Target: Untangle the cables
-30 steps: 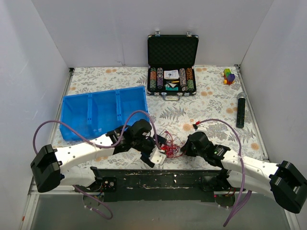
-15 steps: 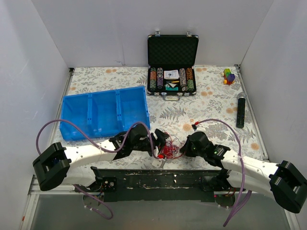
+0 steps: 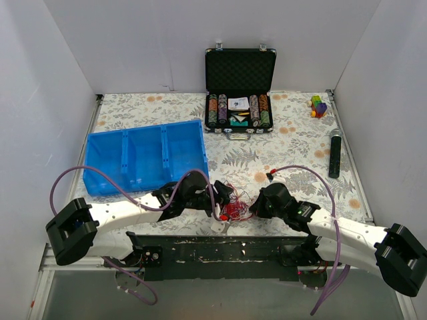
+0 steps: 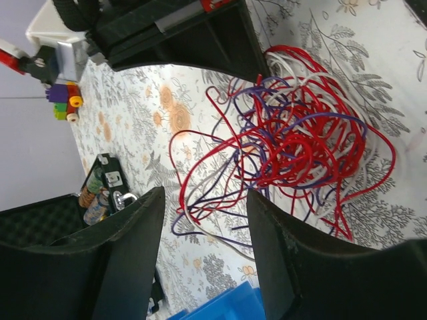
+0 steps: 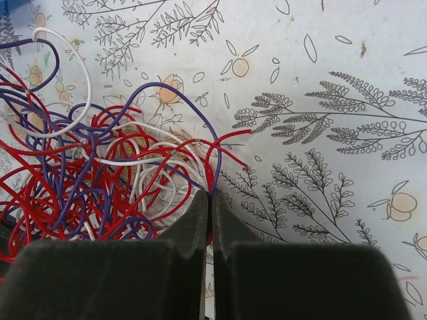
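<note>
The cables (image 3: 233,208) are a tangle of thin red, white and purple wires on the floral cloth between my two grippers, close to the near edge. My left gripper (image 3: 222,200) stands at the tangle's left side. In the left wrist view its jaws (image 4: 205,200) are apart, and the cables (image 4: 293,140) lie beyond the fingertips with only a few loose loops between them. My right gripper (image 3: 253,207) is at the tangle's right side. Its fingers (image 5: 209,193) are shut on a red and a purple strand of the cables (image 5: 100,173).
A blue divided bin (image 3: 143,157) sits at the left, just behind my left arm. An open black case of poker chips (image 3: 239,87) stands at the back. A black microphone (image 3: 334,153) and coloured blocks (image 3: 318,105) lie at the right. The small white thing by the near edge is the camera mount on my left gripper.
My left gripper has swung up from the near edge to the left side of the tangle, and its jaws have narrowed. The right arm has stayed put, still shut.
</note>
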`<state>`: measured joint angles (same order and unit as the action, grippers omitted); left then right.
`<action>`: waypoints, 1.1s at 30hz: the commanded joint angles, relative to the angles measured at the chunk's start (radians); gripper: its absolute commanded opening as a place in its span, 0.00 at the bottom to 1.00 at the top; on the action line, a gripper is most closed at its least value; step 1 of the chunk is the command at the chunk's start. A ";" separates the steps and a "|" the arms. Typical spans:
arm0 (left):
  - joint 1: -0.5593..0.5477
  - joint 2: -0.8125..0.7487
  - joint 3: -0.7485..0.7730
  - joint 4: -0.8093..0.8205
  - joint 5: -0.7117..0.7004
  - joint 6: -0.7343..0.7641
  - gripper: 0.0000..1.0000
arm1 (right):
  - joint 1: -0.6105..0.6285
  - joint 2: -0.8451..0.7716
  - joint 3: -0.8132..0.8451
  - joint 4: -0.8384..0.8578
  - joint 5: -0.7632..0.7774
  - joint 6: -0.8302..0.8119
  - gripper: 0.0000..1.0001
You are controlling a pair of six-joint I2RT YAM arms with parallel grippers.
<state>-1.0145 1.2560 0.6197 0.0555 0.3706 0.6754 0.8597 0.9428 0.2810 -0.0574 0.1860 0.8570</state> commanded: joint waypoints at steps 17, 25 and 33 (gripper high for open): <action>0.005 0.056 0.026 0.079 -0.038 -0.014 0.27 | 0.006 -0.042 0.014 0.005 0.001 -0.007 0.01; 0.005 0.029 0.038 -0.003 -0.044 -0.019 0.00 | 0.006 -0.035 0.015 0.016 0.001 -0.006 0.01; 0.005 0.002 0.149 -0.025 -0.055 -0.143 0.00 | 0.006 -0.027 0.007 0.022 0.013 0.005 0.01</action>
<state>-1.0138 1.3125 0.6613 0.0246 0.3244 0.6292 0.8597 0.9134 0.2806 -0.0578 0.1837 0.8585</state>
